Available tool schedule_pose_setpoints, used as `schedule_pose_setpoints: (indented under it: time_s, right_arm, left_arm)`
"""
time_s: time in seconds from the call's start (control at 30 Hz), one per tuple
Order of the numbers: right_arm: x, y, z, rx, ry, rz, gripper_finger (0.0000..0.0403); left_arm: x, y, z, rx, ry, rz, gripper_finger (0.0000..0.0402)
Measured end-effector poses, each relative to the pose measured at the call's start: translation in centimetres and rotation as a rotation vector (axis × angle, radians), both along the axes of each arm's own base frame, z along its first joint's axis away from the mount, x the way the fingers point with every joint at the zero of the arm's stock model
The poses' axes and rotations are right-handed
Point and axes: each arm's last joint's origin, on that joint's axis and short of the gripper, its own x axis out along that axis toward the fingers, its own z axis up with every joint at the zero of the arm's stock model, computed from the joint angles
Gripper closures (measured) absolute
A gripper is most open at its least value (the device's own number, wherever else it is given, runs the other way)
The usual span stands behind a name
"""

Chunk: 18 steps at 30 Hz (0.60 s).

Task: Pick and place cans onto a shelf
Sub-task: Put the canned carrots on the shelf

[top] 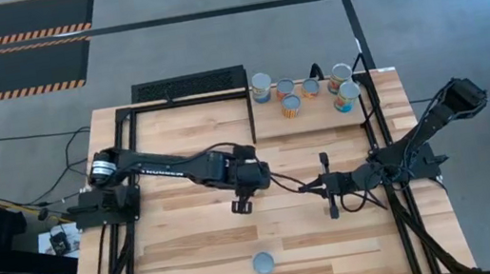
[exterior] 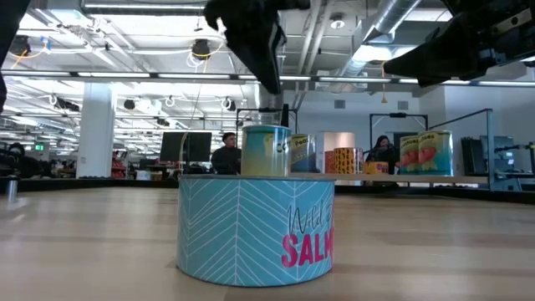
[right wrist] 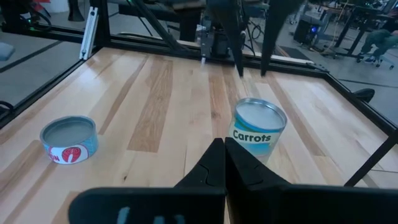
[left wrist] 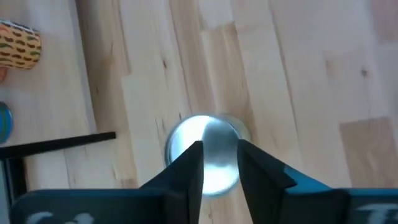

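Note:
A can labelled Carrots (right wrist: 260, 127), silver top up, stands upright on its base on the wooden table (top: 179, 146) near the middle. My left gripper (left wrist: 220, 149) hangs open just above it, pointing steeply down. Its fingertips (right wrist: 240, 70) are clear of the can's top (left wrist: 205, 127). A low blue salmon can (top: 264, 263) sits near the front edge. Several cans (top: 291, 104) stand on the shelf (top: 319, 119) at the far right. My right gripper (right wrist: 222, 152) waits shut, right of centre, pointing at the Carrots can.
Black frame bars (top: 374, 128) run along the table's sides and round the shelf. A black grille (top: 188, 87) lies at the far edge. In the low view, people (exterior: 226, 155) sit in the room beyond the table. Bare wood lies between the two loose cans.

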Motion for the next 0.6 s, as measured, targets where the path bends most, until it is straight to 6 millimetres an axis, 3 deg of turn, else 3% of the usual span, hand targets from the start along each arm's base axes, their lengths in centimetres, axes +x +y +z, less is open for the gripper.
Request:
schedule_pose_setpoints:
  time_s: [0.13,0.27,0.47,0.6]
  right_arm:
    - [0.0,0.0,-0.1,-0.003,0.006,0.003,0.0393]
    - [-0.2,0.3,-0.1,-0.002,0.01,0.016,0.0393]
    - [-0.2,0.5,0.0,0.026,-0.003,0.019,0.0393]
    - [0.3,0.4,0.5,0.019,-0.013,0.011,0.0393]
  left_arm:
    - [-0.8,-0.8,1.0,-0.008,-0.023,-0.009,0.0315]
    - [-2.3,-1.7,1.5,-0.042,-0.14,-0.019,0.0344]
    - [-6.7,-1.3,0.1,-0.121,-0.309,0.018,0.0396]
    - [-10.1,-0.6,-1.4,-0.184,-0.473,0.019,0.0396]
